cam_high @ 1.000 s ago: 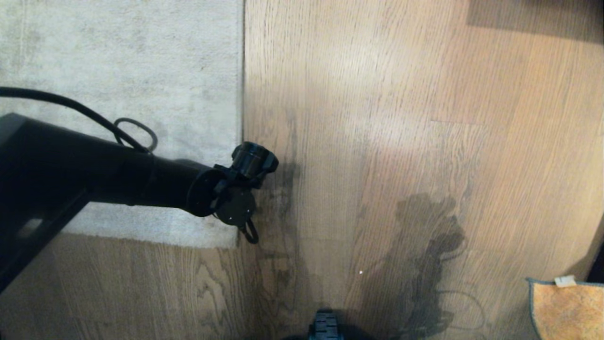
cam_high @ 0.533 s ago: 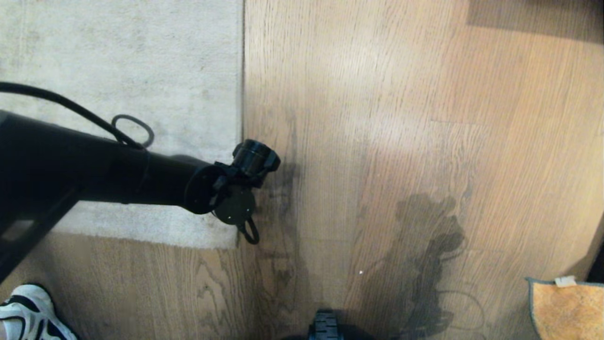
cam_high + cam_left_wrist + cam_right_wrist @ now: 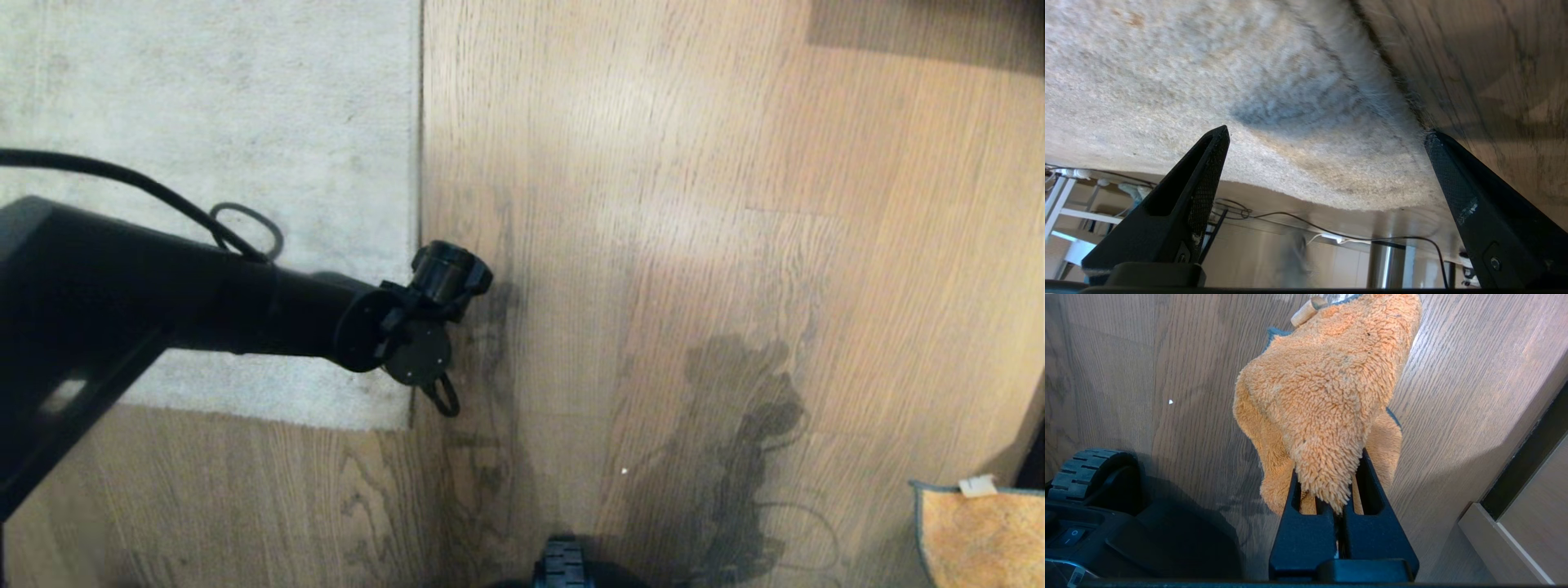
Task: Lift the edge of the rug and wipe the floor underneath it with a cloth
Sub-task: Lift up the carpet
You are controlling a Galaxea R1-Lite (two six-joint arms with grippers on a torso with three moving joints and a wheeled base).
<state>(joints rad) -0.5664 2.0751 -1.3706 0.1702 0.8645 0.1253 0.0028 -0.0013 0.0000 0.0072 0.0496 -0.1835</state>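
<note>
Grey rug edge [image 3: 412, 245] lies flat on the floor [image 3: 653, 204] in your head view; your left arm reaches over the corner, its fingers hidden under the wrist. The cloth [image 3: 984, 535] is cut off at the frame's lower right corner. Left wrist view: your left gripper [image 3: 1327, 136] is spread wide, straddling the rug border, one tip over pile, the other right at the edge; contact's hard to call. Right wrist view: your right gripper [image 3: 1337, 498] is clenched on the orange cloth, which blocks most of what's beyond.
</note>
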